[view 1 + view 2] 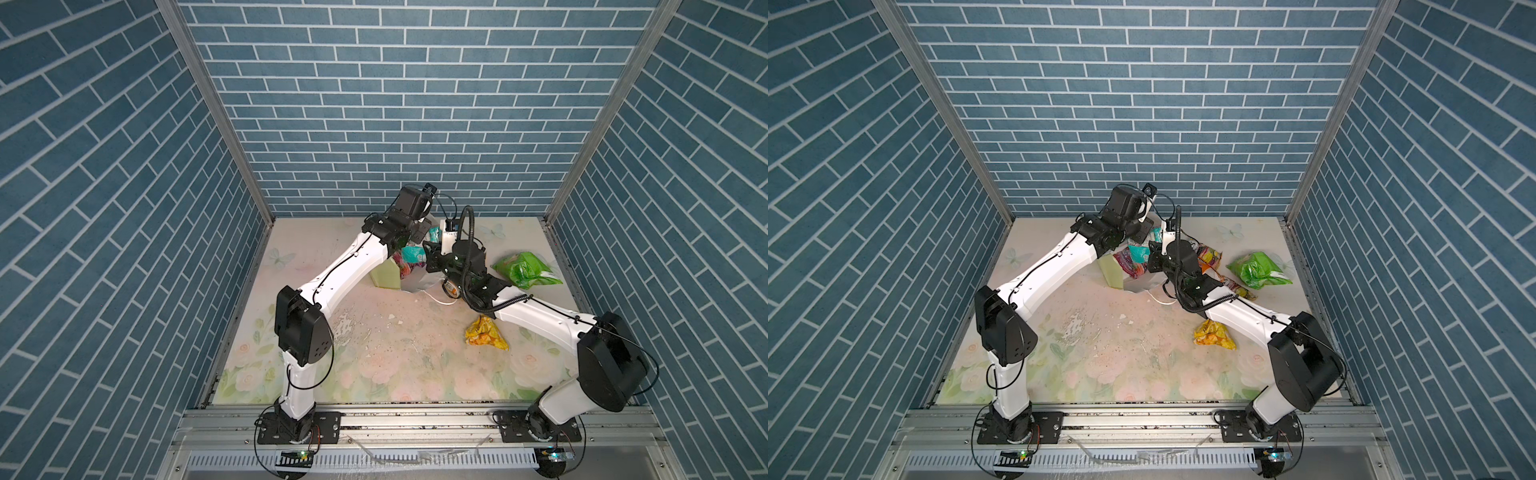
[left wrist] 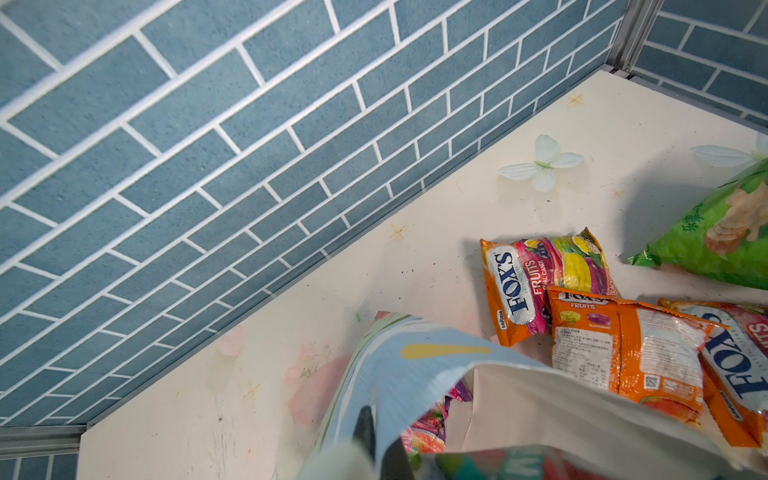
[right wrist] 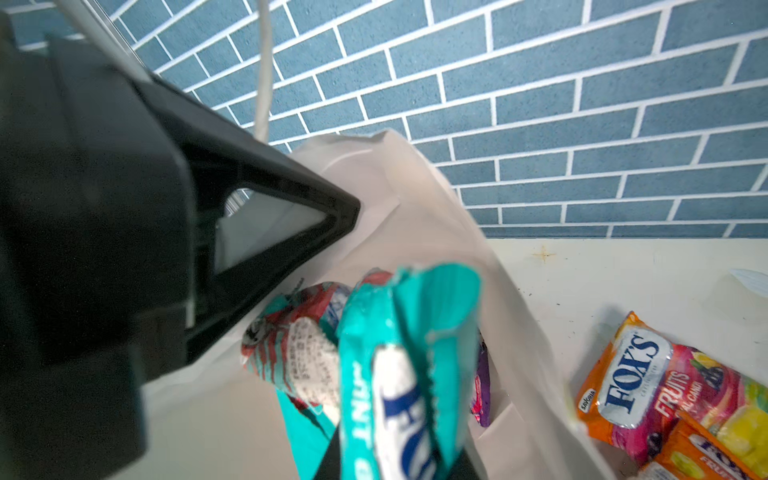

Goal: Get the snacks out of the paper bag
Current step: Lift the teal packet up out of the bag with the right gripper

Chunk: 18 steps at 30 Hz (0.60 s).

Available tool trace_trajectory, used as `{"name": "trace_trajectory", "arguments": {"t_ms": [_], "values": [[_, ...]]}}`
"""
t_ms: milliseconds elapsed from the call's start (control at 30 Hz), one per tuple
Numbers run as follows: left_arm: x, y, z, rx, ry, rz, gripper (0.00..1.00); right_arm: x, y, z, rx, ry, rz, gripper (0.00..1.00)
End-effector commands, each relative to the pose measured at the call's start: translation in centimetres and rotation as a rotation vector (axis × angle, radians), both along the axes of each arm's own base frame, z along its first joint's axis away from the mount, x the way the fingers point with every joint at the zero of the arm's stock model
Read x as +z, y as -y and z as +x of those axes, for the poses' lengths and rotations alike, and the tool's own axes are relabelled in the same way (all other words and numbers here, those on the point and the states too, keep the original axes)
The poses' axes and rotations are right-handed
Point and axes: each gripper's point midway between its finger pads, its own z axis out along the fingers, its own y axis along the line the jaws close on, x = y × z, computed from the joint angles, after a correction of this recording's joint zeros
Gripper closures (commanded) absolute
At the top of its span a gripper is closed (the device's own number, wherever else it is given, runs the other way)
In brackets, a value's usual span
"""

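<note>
The paper bag (image 1: 385, 275) (image 1: 1112, 272) stands at the back middle of the table, mouth up. My left gripper (image 2: 380, 436) is shut on its blue painted wall (image 2: 415, 365), one finger inside and one outside. My right gripper (image 3: 395, 461) is shut on a teal-and-white snack packet (image 3: 407, 332) (image 1: 415, 254), held over the bag's white interior (image 3: 415, 216). Inside the bag lie a teal-and-red packet (image 3: 299, 357) and a purple one (image 3: 482, 382). Out on the table are three orange FOX'S packets (image 2: 540, 282) (image 2: 623, 345) (image 2: 739, 374), a green packet (image 1: 525, 270) (image 1: 1258, 270) and a yellow-orange packet (image 1: 484, 332) (image 1: 1212, 334).
Blue brick-pattern walls (image 1: 395, 124) close in the table at the back and both sides. The bag's white cord handle (image 1: 436, 298) trails on the floral tabletop (image 1: 395, 353) in front of the bag. An aluminium rail (image 1: 415, 419) runs along the front edge.
</note>
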Motion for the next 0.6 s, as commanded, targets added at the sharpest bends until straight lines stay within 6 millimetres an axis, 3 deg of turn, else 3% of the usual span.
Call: {"name": "trace_trajectory", "arguments": {"t_ms": [0, 567], "values": [[1.2, -0.1, 0.5, 0.009, 0.014, -0.043, 1.0, 4.8, 1.0, -0.6, -0.015, 0.112, 0.067, 1.0], [0.6, -1.5, 1.4, 0.063, -0.004, -0.07, 1.0, 7.8, 3.7, -2.0, -0.066, 0.168, 0.03, 1.0]]}}
